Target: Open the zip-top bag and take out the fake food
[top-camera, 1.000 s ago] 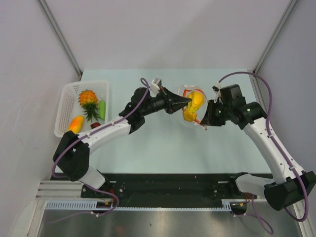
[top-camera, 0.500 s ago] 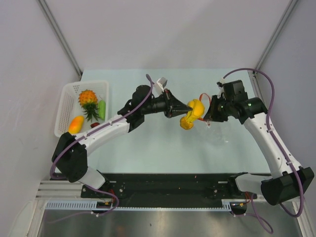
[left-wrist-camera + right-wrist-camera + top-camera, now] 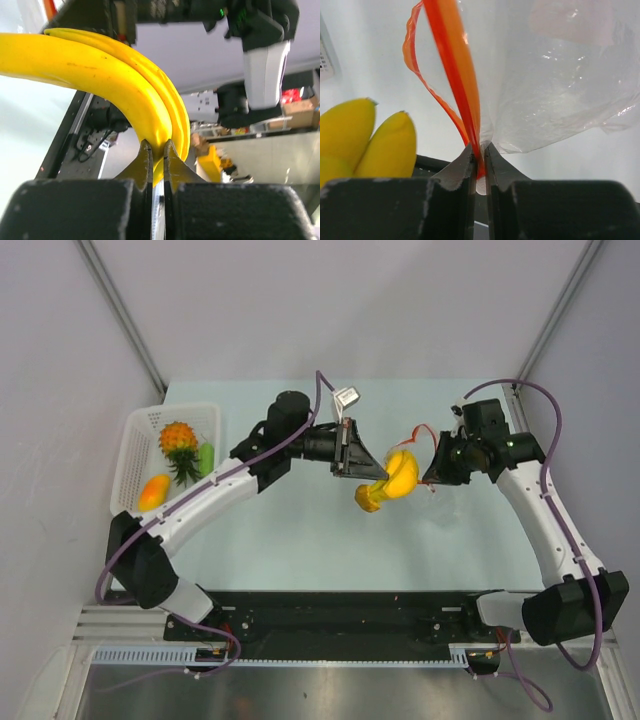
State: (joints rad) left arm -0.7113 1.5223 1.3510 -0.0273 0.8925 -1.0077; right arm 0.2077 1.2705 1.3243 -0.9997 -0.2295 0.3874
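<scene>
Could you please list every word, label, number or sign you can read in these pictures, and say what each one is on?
None can be read.
The bag, bananas and basket show no print.
The boxes far off in the left wrist view are too blurred to read.

The left gripper [image 3: 379, 477] and right gripper [image 3: 428, 478] are black, the arms [image 3: 210, 502] white-linked with purple cables [image 3: 548, 410].
</scene>
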